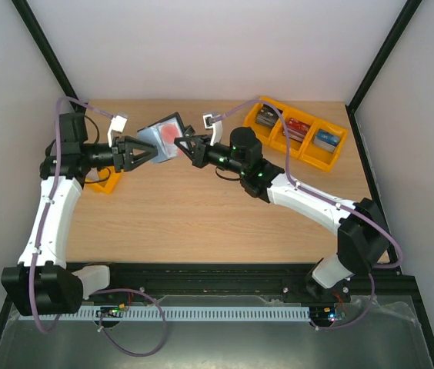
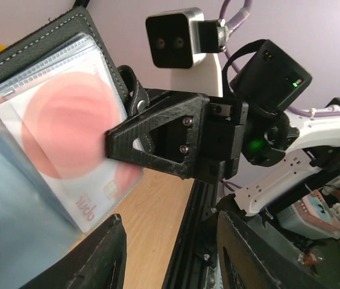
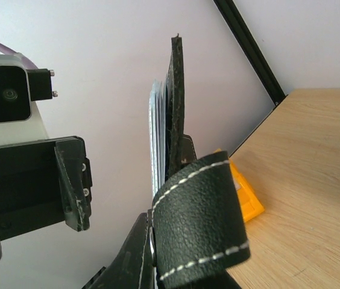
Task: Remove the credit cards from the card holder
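The black card holder (image 1: 158,135) hangs open above the table's back middle, and my right gripper (image 1: 181,146) is shut on its right edge. A pale credit card (image 1: 170,132) with a red round blotch sits in its clear pocket. The left wrist view shows that credit card (image 2: 67,132) close up inside the card holder (image 2: 43,45), with the right gripper's fingers (image 2: 158,141) pinching the case. My left gripper (image 2: 170,259) stands open just left of the case (image 1: 136,154), nothing between its fingers. Seen from the right wrist, the card holder (image 3: 175,114) is edge-on, its strap (image 3: 200,217) covering my right gripper (image 3: 155,241).
A yellow tray (image 1: 331,157) with three compartments of thick card stacks stands at the back right. Another yellow tray (image 1: 106,184) lies partly under my left arm; it is also in the right wrist view (image 3: 247,195). White walls enclose the table on three sides.
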`<state>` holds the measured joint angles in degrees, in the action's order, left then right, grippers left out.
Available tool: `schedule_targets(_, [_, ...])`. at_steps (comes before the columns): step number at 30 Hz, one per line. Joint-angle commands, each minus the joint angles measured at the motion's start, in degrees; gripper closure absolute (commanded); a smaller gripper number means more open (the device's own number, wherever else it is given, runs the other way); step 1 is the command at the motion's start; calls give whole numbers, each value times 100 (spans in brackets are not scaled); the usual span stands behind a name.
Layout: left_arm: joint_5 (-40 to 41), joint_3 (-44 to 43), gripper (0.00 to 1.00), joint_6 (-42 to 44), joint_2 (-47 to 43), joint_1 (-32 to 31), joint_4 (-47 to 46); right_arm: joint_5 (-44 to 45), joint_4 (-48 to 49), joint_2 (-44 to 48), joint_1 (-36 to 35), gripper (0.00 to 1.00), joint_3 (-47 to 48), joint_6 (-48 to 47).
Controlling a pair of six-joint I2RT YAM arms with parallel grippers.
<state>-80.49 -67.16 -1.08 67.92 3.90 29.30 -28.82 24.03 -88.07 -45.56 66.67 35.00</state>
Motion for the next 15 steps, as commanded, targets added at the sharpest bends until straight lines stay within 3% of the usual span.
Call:
schedule_targets(1, [627,-103,56,-460,30,-237,-376,-108,194,142,-1,98,62,-21])
schedule_targets(5, [1083,143,56,-1167,108,-395,-1021,-143,251,104,-5,98,118,29])
schedule_targets(15, [1501,306,55,-1203,131,-425,-1121,-285,340,149,-9,98,155,111])
